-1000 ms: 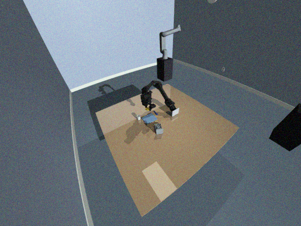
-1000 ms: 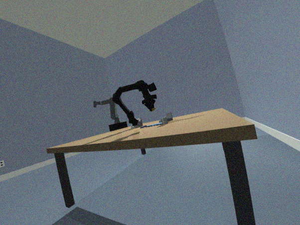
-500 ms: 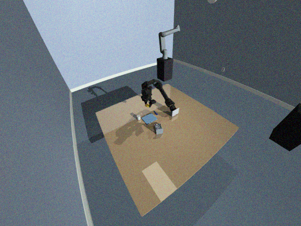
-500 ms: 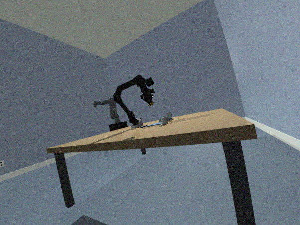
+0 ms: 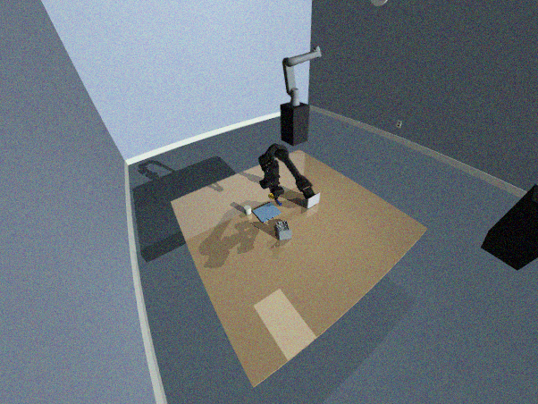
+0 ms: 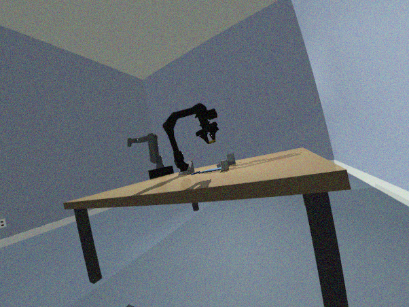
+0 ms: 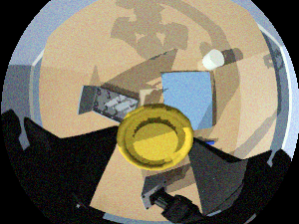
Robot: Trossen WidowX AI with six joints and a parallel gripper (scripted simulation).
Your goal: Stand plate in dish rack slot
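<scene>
Wrist view: the gripper (image 7: 156, 160) is clamped on the yellow plate (image 7: 156, 138), which fills the centre of the picture with its concave face toward the camera. Dark finger housings flank the plate at lower left and lower right.

Beyond the plate lies a blue mat (image 7: 192, 98) flat on the wooden table (image 7: 73, 62). The grey dish rack (image 7: 109, 102) stands to the left of the mat. A white cup (image 7: 212, 59) stands at the mat's far right corner.

Exterior view: the arm (image 6: 176, 136) arches up from its base, and the gripper (image 6: 210, 138) hangs well above the table (image 6: 272, 170) with the plate (image 6: 212, 140) at its tip, clear of the surface.

Top view: the dish rack (image 5: 282, 231) sits just beside the near edge of the mat (image 5: 266, 212); the cup (image 5: 247, 209) stands to the left of the mat.
</scene>
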